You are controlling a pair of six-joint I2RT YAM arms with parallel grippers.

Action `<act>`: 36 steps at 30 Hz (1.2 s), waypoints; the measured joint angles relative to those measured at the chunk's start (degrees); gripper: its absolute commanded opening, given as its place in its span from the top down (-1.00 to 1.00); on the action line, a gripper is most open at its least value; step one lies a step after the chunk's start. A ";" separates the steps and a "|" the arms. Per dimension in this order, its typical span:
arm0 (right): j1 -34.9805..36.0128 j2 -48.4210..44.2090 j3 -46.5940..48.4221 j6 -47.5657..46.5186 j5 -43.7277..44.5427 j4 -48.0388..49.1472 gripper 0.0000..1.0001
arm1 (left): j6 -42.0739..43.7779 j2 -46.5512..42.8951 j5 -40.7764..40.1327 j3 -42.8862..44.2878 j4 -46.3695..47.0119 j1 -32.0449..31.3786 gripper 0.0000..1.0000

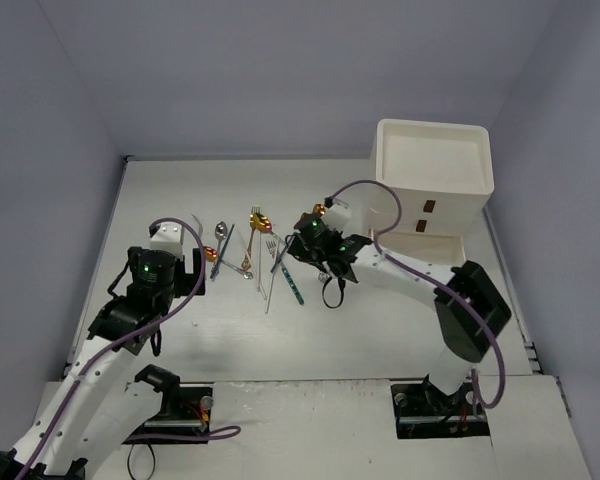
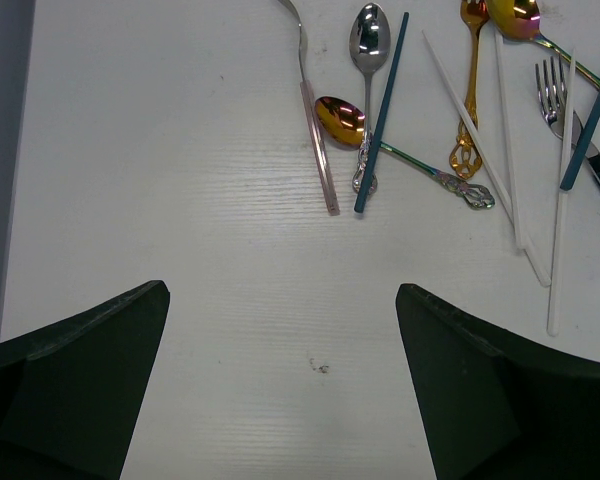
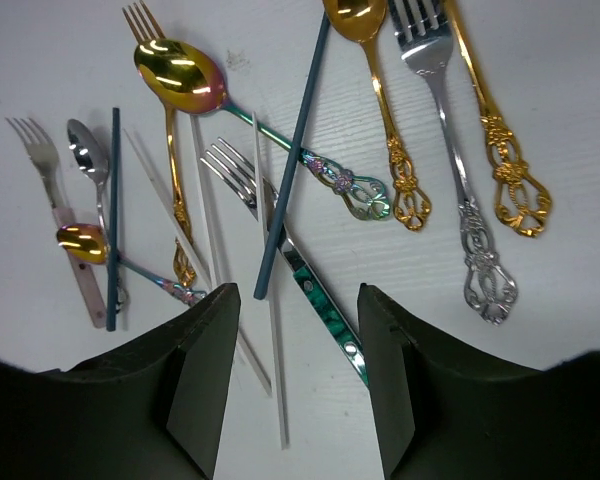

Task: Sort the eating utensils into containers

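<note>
Right gripper (image 3: 298, 300), jaws apart and empty, hovers over green-handled fork (image 3: 317, 297), whose handle lies diagonally between them.

Mirror-glossy metal spoon (image 3: 180, 75) (iridescent gold) on matt, grained table (image 3: 580, 100).

The utensils (image 1: 259, 220) lie crisscrossed mid-way across the table (image 1: 330, 340) — the cabinet (image 1: 450, 205) stands behind, to their right.

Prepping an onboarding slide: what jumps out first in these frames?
A tangled pile of gold, silver and teal utensils lies in the middle of the table. The right gripper hangs open directly over it, holding nothing. The cream-white drawer cabinet stands at the far right corner.
</note>
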 measured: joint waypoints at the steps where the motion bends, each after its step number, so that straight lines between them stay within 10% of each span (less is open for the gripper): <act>1: 0.33 2.60 1.84 -0.32 0.18 0.01 0.06 | 0.00 0.02 0.00 0.00 0.00 0.00 -0.93; 22: 1.08 25.29 16.11 0.44 3.56 0.67 0.29 | 0.00 0.01 0.00 0.00 -0.06 0.00 -0.93; 36: 1.08 26.94 17.04 2.49 4.49 1.49 0.88 | 0.00 0.01 0.00 0.00 -0.08 0.00 -0.93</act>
